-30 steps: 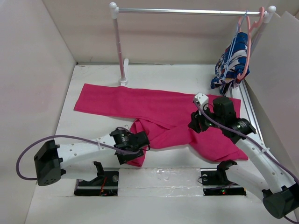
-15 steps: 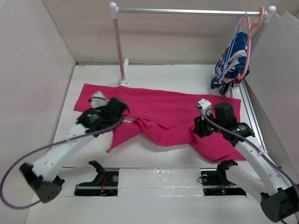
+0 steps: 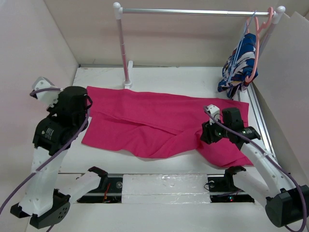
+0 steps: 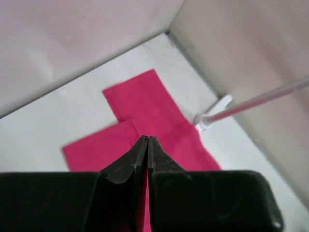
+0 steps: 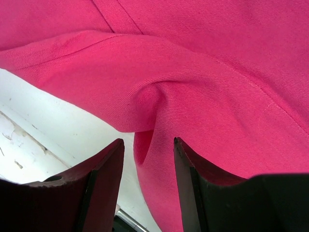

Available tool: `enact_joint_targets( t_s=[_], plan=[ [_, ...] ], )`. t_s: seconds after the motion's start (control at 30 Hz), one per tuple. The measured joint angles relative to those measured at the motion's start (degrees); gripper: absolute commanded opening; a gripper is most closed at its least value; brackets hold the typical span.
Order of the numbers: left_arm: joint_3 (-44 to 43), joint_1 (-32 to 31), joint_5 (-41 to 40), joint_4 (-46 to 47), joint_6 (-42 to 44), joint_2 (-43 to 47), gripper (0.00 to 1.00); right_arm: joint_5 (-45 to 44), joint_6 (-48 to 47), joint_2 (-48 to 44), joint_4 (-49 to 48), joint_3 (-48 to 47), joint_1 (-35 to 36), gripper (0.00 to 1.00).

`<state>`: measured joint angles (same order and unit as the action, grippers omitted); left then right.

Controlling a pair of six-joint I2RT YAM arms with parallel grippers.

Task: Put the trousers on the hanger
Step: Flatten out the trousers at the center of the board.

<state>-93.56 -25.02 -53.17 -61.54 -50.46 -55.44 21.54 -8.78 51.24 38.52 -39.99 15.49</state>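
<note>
The left arm has swung up to the far left, and the leg that was bunched near the middle now lies flat. The left gripper (image 4: 147, 142) hangs high, jaws closed on nothing. The right gripper (image 5: 147, 141) stands half open astride a fold at the right end of the trousers (image 3: 145, 121); contact is unclear. The hanger (image 3: 244, 43) hangs on the rail (image 3: 193, 11), far right. The step looks like smoothing; next, probably flatten that fold, then fetch the hanger.

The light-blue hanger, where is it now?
Top view, far right: the hanger hangs from the rail's right end, beside the pink hanger, against the patterned garment.
</note>
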Motion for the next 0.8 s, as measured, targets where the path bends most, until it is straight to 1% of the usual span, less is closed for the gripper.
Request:
enact_joint_targets(
  t_s=[0.1, 0.13, 0.17, 0.2, 0.23, 0.27, 0.3, 0.33, 0.37, 0.43, 0.5, 0.53, 0.57, 0.63, 0.7, 0.8],
  plan=[
    [7.82, 0.00, 1.90, 2.32, 0.02, 0.35, 0.00, 0.57, -0.02, 0.00, -0.13, 0.11, -0.55, 0.51],
    [9.81, 0.00, 2.89, 2.60, -0.26, 0.46, 0.09, 0.68, -0.02, -0.02, -0.24, 0.11, -0.61, 0.48],
    [14.49, 0.00, 5.84, 2.91, -1.07, 0.46, 0.10, 0.79, -0.02, -0.02, -0.35, 0.11, -0.72, 0.45],
    [18.82, 0.07, 7.58, 4.44, -3.10, 0.44, 0.22, 0.94, 0.04, -0.02, -0.44, 0.11, -0.81, 0.42],
    [23.02, 0.35, 9.92, 5.20, -4.44, 0.42, 0.38, 1.03, -0.09, -0.04, -0.52, 0.11, -0.85, 0.37],
    [26.84, 0.96, 12.63, 5.66, -5.95, -0.07, 0.40, 1.18, -0.24, -0.09, -0.57, 0.11, -0.87, 0.25],
    [30.18, 2.78, 15.76, 6.97, -6.82, -1.09, 0.42, 1.31, -0.57, -0.15, -0.61, 0.09, -0.87, 0.20],
    [32.74, 5.51, 18.93, 8.44, -7.39, -1.97, 0.44, 1.60, -0.68, -0.24, -0.61, 0.09, -0.87, 0.17],
    [35.23, 9.88, 22.64, 10.47, -7.58, -2.73, 0.45, 1.73, -1.01, -0.33, -0.63, 0.02, -0.87, 0.15],
    [40.50, 21.35, 30.21, 16.35, -7.45, -2.97, 0.45, 2.05, -1.79, -0.39, -0.63, -0.15, -0.87, 0.16],
    [45.44, 32.22, 35.76, 21.05, -7.06, -2.80, 0.47, 2.47, -2.49, -0.68, -0.61, -0.50, -0.87, 0.23],
    [47.60, 36.13, 37.51, 22.58, -7.04, -2.71, 0.49, 2.78, -2.91, -0.87, -0.61, -0.72, -0.87, 0.27],
    [49.35, 38.93, 38.93, 23.43, -6.99, -2.69, 0.50, 3.13, -3.23, -1.07, -0.61, -0.90, -0.87, 0.32],
    [51.65, 42.80, 40.87, 24.33, -6.86, -3.26, 0.51, 3.85, -3.85, -1.38, -0.63, -1.14, -0.87, 0.35],
    [52.76, 45.35, 42.51, 25.73, -6.58, -4.76, 0.52, 4.57, -4.28, -1.70, -0.63, -1.20, -0.87, 0.36],
    [54.62, 47.32, 44.48, 28.33, -6.40, -8.57, 0.55, 5.57, -4.57, -1.84, -0.90, -1.20, -0.87, 0.37]
  ],
)
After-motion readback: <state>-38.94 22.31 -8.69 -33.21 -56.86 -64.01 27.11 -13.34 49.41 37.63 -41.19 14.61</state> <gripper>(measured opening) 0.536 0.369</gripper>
